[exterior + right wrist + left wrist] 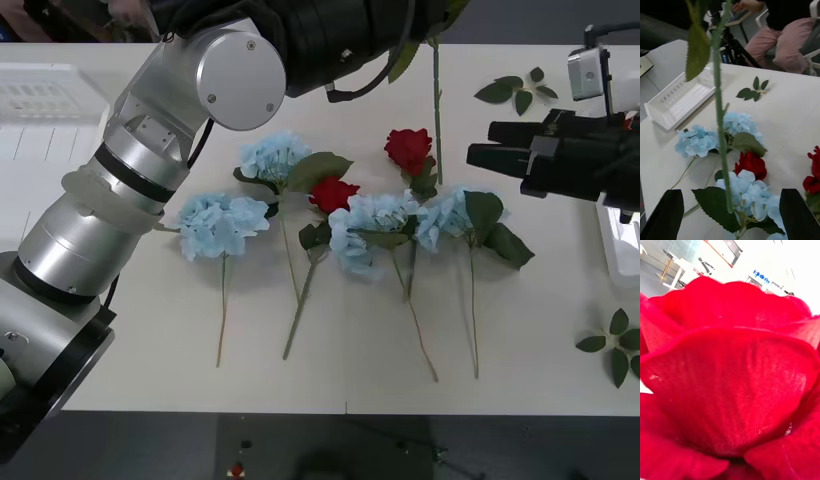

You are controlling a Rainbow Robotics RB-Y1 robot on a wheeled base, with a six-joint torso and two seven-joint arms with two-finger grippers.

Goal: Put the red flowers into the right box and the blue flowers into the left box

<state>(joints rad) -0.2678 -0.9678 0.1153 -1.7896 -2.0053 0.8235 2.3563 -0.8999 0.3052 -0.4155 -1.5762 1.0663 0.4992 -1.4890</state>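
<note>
Nearest me, the blue flowers lie in a row across the middle of the table, stems pointing at the near edge, none boxed yet. Two red flowers lie among them, the second just behind, and a loose leaf sprig sits by the near right corner.

At the right edge my right gripper hovers above the table with its black fingers spread wide and holding nothing, beside the right box. A lifted rose stem hangs just beyond those fingers, not between them.

Farther back, the left arm reaches across the far edge. Its wrist camera is pressed against the rose head, so I judge it carries that rose, with the left gripper shut. The left box sits at the far left corner.

I read this as a handover. Next I'd advance the right gripper around the stem and close.
</note>
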